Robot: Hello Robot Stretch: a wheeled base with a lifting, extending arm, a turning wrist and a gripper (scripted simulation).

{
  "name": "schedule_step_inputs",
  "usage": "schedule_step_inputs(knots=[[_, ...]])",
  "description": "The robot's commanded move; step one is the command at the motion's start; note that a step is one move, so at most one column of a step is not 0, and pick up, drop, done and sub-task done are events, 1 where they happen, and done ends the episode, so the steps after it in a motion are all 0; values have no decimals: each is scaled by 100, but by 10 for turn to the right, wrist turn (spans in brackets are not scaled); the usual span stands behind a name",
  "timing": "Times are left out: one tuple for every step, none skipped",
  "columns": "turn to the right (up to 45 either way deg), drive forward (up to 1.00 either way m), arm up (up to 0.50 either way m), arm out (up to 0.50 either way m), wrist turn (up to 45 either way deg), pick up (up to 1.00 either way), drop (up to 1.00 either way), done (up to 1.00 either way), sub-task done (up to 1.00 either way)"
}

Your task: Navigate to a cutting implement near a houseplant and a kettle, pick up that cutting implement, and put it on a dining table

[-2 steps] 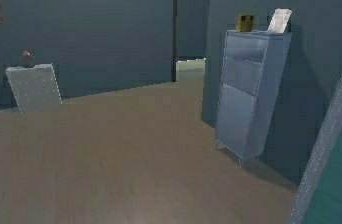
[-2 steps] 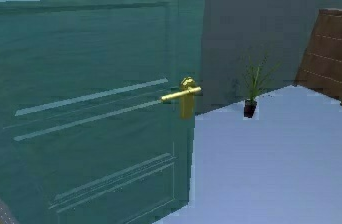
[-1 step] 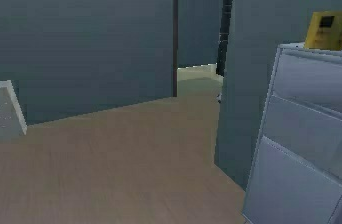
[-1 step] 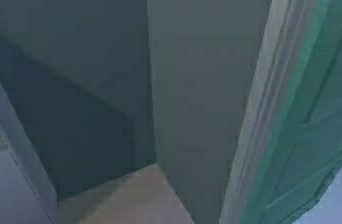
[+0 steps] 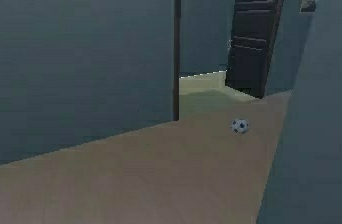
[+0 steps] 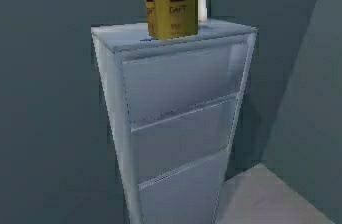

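In the forward view a tan floor (image 5: pixel 149 170) runs between blue-grey walls (image 5: pixel 69 70) toward a doorway with a dark panelled door (image 5: pixel 251 50) at the far end. A small black-and-white ball (image 5: pixel 240 126) lies on the floor in front of that doorway. In the arm side view a tall pale blue-grey chest of drawers (image 6: pixel 179 110) stands against a dark wall. A yellow-brown box (image 6: pixel 172 17) sits on its top.
A blue-grey wall (image 5: pixel 324 140) closes in at the forward view's right. The corridor floor is open between the walls, with lighter floor (image 5: pixel 204 90) past the doorway. Pale floor (image 6: pixel 269 200) shows at the arm side view's lower right beside the chest of drawers.
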Motion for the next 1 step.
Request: schedule_step_inputs(knots=[[0,100,0,0,0,0,0,0,0]])
